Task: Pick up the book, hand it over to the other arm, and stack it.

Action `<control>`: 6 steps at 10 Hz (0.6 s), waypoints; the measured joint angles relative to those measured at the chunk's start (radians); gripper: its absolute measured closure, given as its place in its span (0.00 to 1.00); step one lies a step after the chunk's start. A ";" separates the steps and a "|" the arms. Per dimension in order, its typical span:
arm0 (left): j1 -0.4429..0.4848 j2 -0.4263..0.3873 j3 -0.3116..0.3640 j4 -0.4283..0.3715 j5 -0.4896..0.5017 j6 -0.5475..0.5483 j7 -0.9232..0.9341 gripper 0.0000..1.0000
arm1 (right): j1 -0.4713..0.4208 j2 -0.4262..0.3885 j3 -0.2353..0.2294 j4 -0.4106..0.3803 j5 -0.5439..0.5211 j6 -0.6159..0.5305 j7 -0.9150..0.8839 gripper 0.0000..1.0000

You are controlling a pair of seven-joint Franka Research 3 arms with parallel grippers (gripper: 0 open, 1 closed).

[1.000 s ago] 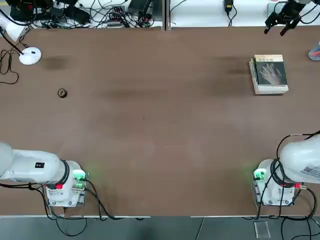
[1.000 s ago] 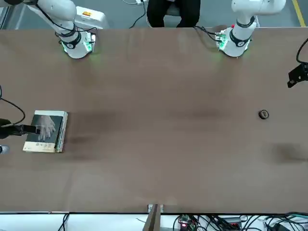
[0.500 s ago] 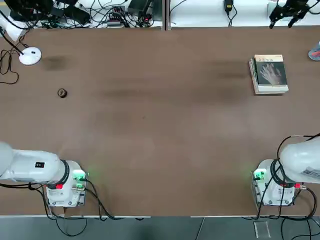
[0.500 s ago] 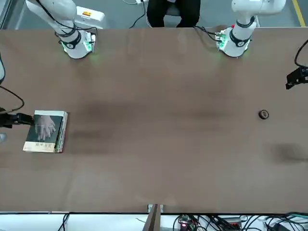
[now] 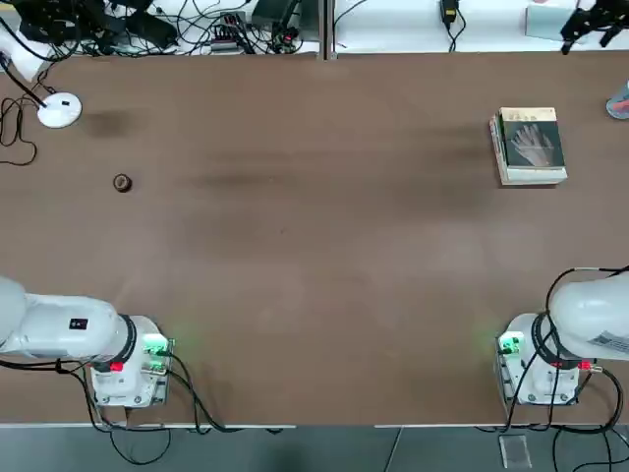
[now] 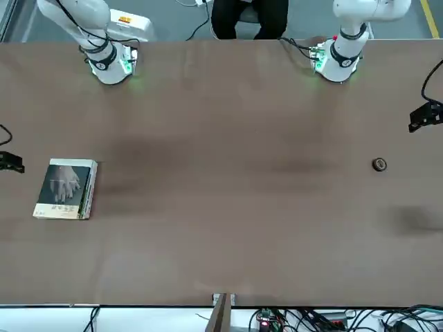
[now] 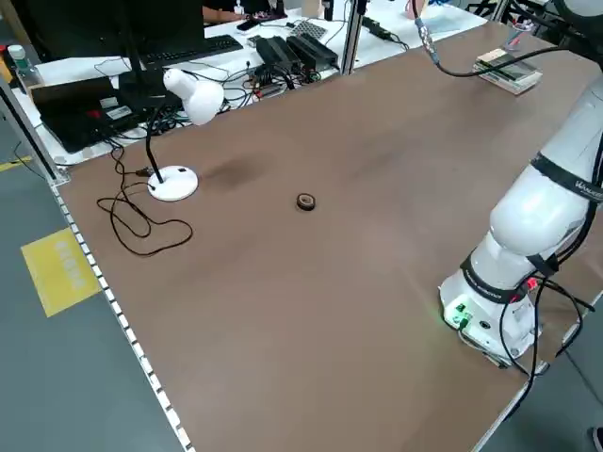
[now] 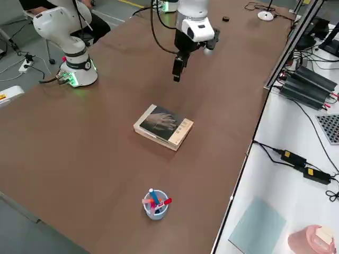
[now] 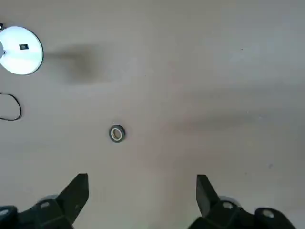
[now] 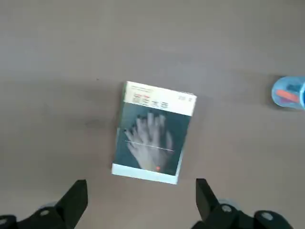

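Note:
The book [image 5: 534, 141] is thin, with a dark cover showing a pale hand. It lies flat on top of a thicker book [image 5: 502, 149] at the table's far right, also visible as the book [image 8: 165, 123] in the right side view. My right gripper [image 10: 140, 202] hangs open and empty high above the book [image 10: 153, 130]. In the overhead view the right gripper [image 5: 590, 22] sits beyond the book, by the far right corner. My left gripper [image 9: 140, 202] is open and empty, raised over the far left of the table, at the picture's right edge in the front view [image 6: 426, 116].
A cup of pens [image 8: 154, 203] stands near the stack at the right edge. On the left side of the table lie a small tape ring [image 5: 122, 183] and a white desk lamp's base [image 5: 58, 109]. Cables and electronics crowd the bench behind the far edge.
The right gripper has moved off the book, drifting further to the robot's right and rising, still open. The book stayed where it was. The left gripper shifted only slightly.

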 joint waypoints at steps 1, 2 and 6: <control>0.000 0.000 0.000 0.000 0.000 0.002 0.001 0.00 | 0.001 -0.003 -0.006 -0.011 0.000 0.013 0.002 0.00; 0.000 0.000 0.000 0.000 0.000 0.003 0.002 0.00 | 0.003 -0.007 -0.006 -0.027 0.000 0.036 0.020 0.00; 0.000 0.000 0.000 0.000 0.000 0.006 0.008 0.00 | 0.044 -0.040 -0.008 -0.088 0.000 0.090 0.159 0.00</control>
